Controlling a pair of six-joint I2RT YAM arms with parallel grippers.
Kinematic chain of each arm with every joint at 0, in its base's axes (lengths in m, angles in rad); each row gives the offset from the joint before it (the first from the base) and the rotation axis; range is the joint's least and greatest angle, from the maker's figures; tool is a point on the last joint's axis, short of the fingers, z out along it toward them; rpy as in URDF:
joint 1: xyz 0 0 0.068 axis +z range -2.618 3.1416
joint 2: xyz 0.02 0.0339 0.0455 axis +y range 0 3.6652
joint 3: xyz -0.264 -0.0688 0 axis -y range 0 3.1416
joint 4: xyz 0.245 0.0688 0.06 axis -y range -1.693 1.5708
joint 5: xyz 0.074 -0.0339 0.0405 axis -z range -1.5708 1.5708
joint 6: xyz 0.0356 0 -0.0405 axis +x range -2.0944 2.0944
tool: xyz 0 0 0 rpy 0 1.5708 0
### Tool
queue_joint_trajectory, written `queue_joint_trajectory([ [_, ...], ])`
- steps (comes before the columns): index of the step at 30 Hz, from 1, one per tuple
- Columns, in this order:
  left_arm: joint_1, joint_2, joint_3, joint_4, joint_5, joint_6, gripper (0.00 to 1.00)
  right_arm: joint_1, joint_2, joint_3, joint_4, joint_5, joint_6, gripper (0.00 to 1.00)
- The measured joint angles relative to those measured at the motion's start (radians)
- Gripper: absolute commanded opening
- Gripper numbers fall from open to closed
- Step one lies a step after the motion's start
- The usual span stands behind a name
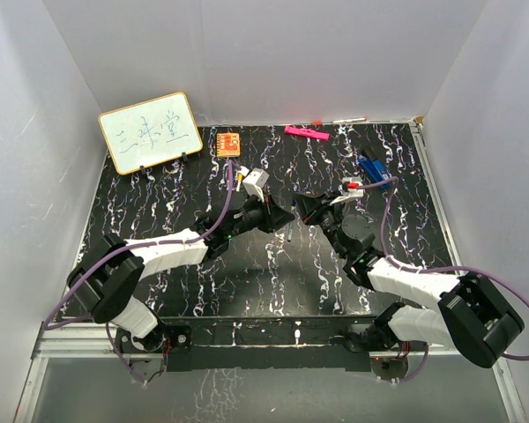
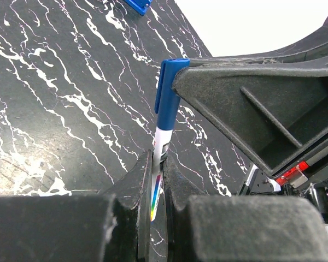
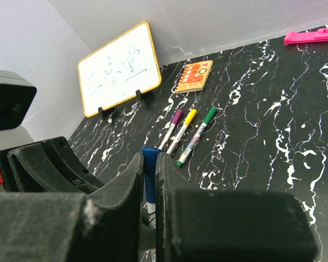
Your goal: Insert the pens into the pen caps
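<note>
black white-veined table [image 1: 273, 282], with a whiteboard [image 1: 150, 131] propped upright at its far left corner; the board bears blue handwritten characters, not clearly readable. the two arms meet above the middle of the table. left gripper [image 2: 158, 180]: fingers [image 2: 138, 183] pressed onto the barrel of a white pen [image 2: 163, 141], which stands up between them; its multicoloured print is too blurred to read. right gripper [image 3: 151, 180]: fingers pinching the blue cap [image 2: 167, 90], which sits on the pen's upper end. a long flat pink object [image 3: 311, 36] lies by the back wall. an orange card [image 3: 193, 76] lies near the whiteboard, its print too small to read. purple pen [image 3: 173, 124], yellow pen [image 3: 184, 128] and green pen [image 3: 198, 134] lie side by side just in front of the card.
</note>
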Motion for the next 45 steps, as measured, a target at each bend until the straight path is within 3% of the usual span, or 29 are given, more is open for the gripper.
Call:
queue_joint_trajectory([
  [42, 0.048, -0.001, 0.000, -0.008, 0.021, -0.008, 0.00, 0.048, 0.092, 0.055, -0.005, 0.097, -0.012, 0.00],
  [43, 0.048, -0.001, 0.000, -0.010, 0.021, -0.006, 0.00, 0.049, 0.092, 0.058, -0.008, 0.101, -0.012, 0.06],
  [45, 0.052, -0.002, 0.000, -0.020, 0.021, -0.002, 0.00, 0.055, 0.092, 0.070, -0.025, 0.116, -0.013, 0.29],
])
